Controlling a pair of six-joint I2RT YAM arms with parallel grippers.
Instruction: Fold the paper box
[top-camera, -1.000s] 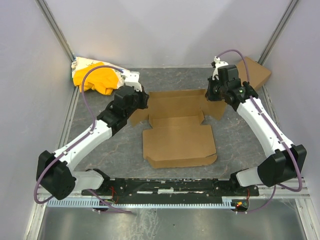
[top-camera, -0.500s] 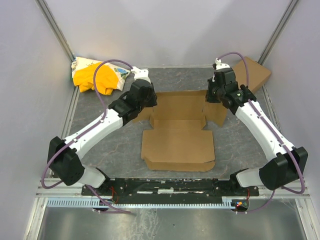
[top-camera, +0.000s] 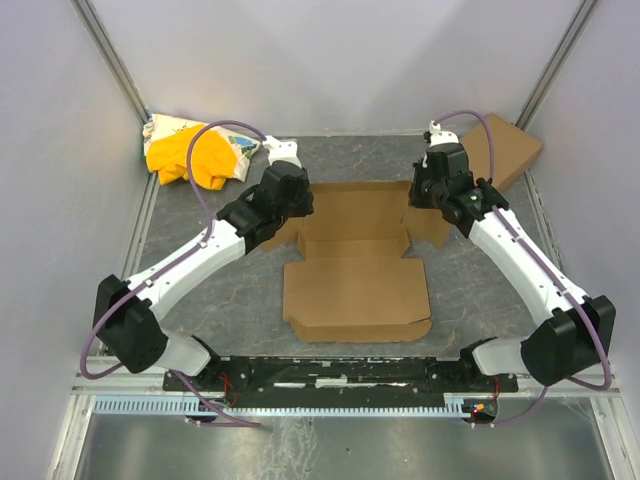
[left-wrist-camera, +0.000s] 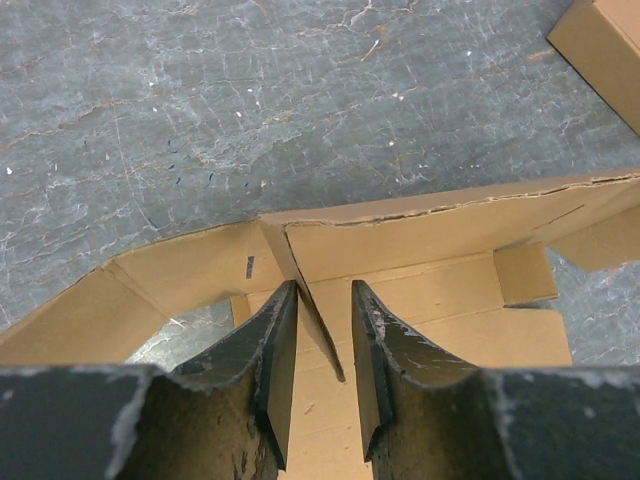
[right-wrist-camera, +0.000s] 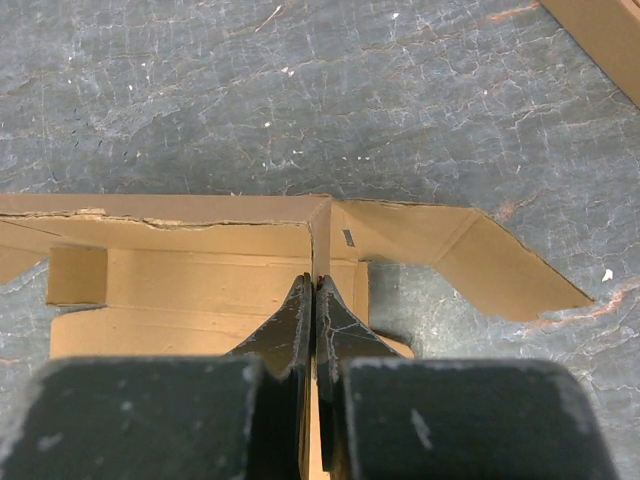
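A yellow-and-white cloth (top-camera: 190, 155) lies bunched in the table's (top-camera: 200, 300) far left corner. The left gripper (left-wrist-camera: 322, 340) hangs over the far left corner of the box (top-camera: 355, 290). Its jaws stand parted, and a thin upright side flap passes between them with a gap on each side, so nothing is clamped. The box sits mid-table between the arms, opened out. Its broad panel lies flat on the near side, its far wall is raised, and its side flaps splay outward. The right gripper (right-wrist-camera: 315, 290) is at the far right corner, its fingers (right-wrist-camera: 290, 320) pinched tight on the upright flap edge there. A second box (top-camera: 510, 150) rests in the far right corner, apart from the first.
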